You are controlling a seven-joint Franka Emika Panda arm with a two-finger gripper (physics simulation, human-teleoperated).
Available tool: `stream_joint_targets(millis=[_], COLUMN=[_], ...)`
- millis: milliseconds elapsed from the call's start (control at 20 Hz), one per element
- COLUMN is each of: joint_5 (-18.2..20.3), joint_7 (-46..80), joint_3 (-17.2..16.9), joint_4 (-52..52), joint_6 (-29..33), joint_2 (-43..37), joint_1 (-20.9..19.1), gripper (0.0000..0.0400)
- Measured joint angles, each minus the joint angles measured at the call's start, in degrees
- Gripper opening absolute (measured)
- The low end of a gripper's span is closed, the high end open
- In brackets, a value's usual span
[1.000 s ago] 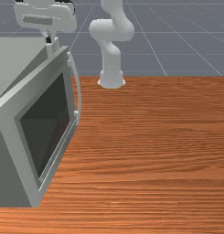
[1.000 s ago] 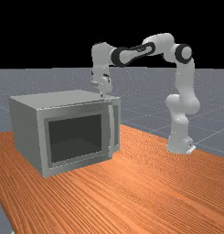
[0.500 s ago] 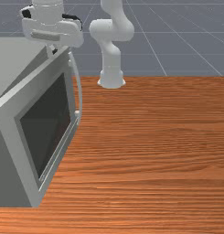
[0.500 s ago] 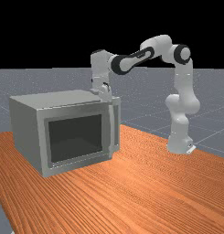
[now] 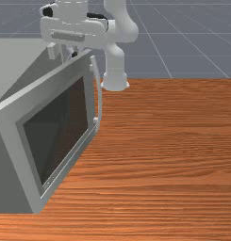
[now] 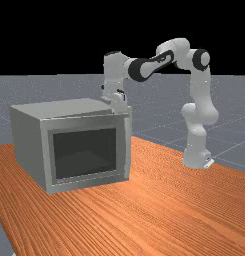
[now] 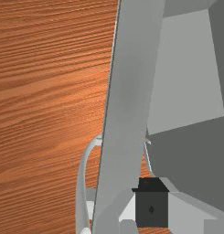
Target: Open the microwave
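The grey microwave (image 5: 8,61) stands at the front view's left, its door (image 5: 91,87) ajar, with a wedge-shaped gap behind the door's top edge. My gripper (image 5: 72,52) reaches down into this gap, on the door's inner side; the door's top edge partly hides it. In the far view the gripper (image 6: 120,107) is at the door's upper corner near the handle (image 6: 127,145). The wrist view has the gripper (image 7: 151,203) close beside the door (image 7: 125,91), across the door from the curved white handle (image 7: 80,183).
The wooden table (image 5: 169,155) stretches from the door toward the front view's right. The arm's base (image 5: 115,80) stands at the table's back edge. The microwave's top (image 6: 64,106) lies close beside the hand.
My hand first came lower at the microwave, then moved toward the front view's right. The door has swung outward from the body, and its handle has shifted the same way.
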Motion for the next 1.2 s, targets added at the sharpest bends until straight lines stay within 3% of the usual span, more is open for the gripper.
stream_joint_targets(millis=[200, 350, 450, 700, 1000, 1200], joint_5=[-0.38, -1.08, -1.83, -3.36, -4.41, -4.63], joint_7=[1.29, 2.00, 2.46, 2.71, 2.60, 2.38], joint_3=[4.47, 6.79, 7.57, 7.15, 5.92, 5.57], joint_4=[2.87, 8.97, 15.46, 35.62, 52.34, 57.41], joint_6=[-0.74, -1.99, -2.74, -10.59, -15.54, -17.22], joint_2=[2.34, 7.08, 12.01, 25.52, 36.33, 39.33], joint_1=[0.77, 3.50, 5.83, 9.51, 10.97, 11.19], gripper=[0.0000, 0.0000, 0.0029, 0.0093, 0.0087, 0.0080])
